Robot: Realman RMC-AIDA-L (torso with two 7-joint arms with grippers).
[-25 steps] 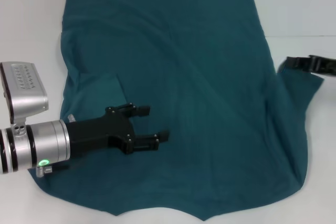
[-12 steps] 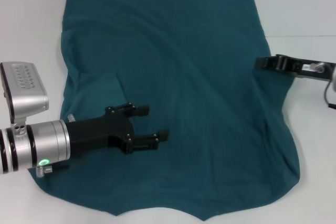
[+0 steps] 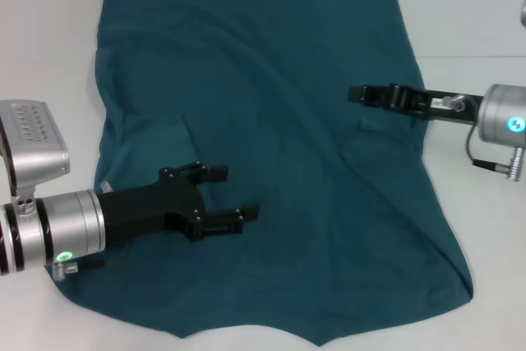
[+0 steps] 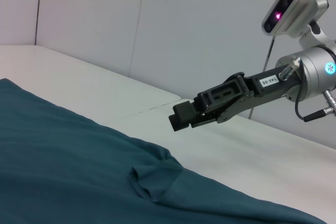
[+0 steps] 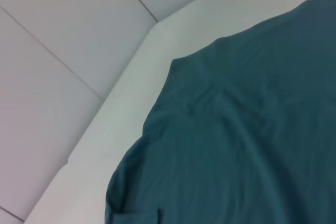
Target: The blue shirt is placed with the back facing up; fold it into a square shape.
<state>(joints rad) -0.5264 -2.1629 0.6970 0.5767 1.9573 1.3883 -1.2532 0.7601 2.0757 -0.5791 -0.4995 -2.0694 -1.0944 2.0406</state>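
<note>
My left gripper (image 3: 232,195) hangs low over the near-left part of the blue shirt (image 3: 271,104), fingers parted with nothing between them. The shirt lies spread back-up across the white counter (image 3: 477,14), its left sleeve already tucked in beside my left arm.

Farther out, my right gripper (image 3: 357,94) reaches in over the shirt's right side. Its fingers look closed, and I cannot make out any cloth pinched in them. Below them the right sleeve lies folded inward with a small puckered lump.

The risks, as I judge them: that lump is soft cotton sitting loose, so if I pull my right arm away carelessly, a finger could snag it and drag the fold open. The right edge also runs crooked toward the near hem, so the next fold may come out skewed rather than square. And if my left fingers close too shallow, they could catch only the top layer and leave the sleeve behind.
</note>
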